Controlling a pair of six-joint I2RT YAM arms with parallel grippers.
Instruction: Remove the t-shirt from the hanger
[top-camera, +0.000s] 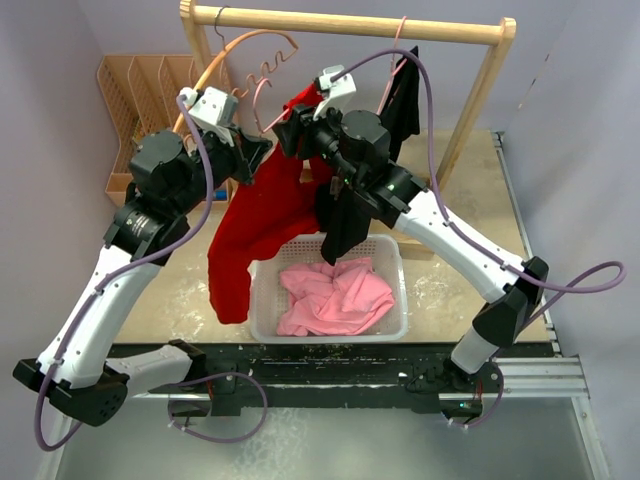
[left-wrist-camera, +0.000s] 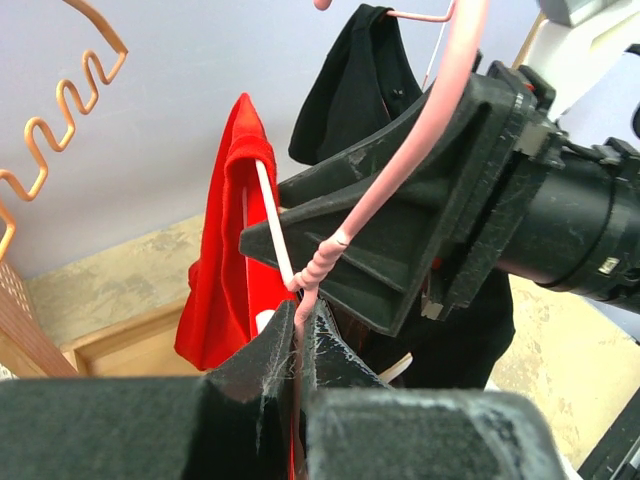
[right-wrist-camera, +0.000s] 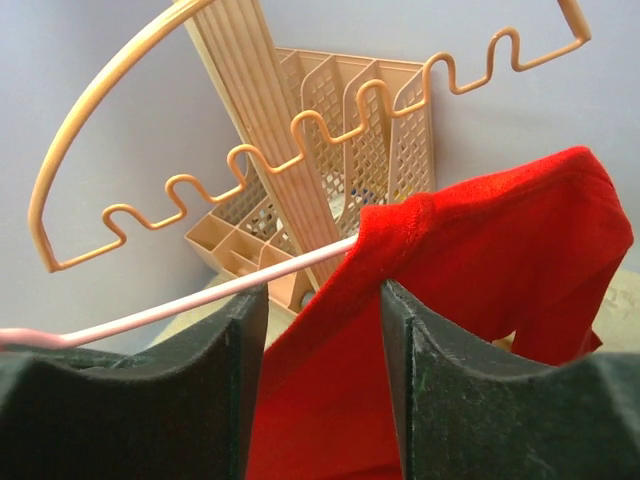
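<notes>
Left gripper (left-wrist-camera: 300, 345): squeezed tight on the twisty neck of the pink hanger (left-wrist-camera: 320, 262).
Right gripper (right-wrist-camera: 322, 300): red cloth sits between its two fingers (right-wrist-camera: 120, 400). I cannot tell if it is pinching the cloth or only around it.
Where the t-shirt is: the red t-shirt (top-camera: 250, 230) is still on the hanger. One shoulder lies over the thin pink arm, right in front of the right gripper.
Which way it lies: it hangs long and straight down, with its low end just beside the white basket (top-camera: 330, 336).
Who is nearer: the right gripper is at the cloth. The left one is at the wire, close by.
Next move, my guess: the cloth must slide along the pink arm and off its end while the left gripper holds the hanger.
Feel: the shirt is soft and floppy with a thick seam. The hanger is thin, smooth wire. The fingers are black plastic or rubber with lint on them.
Nearby: a black shirt (top-camera: 405, 100) hangs on the wooden rail (top-camera: 350, 24).
</notes>
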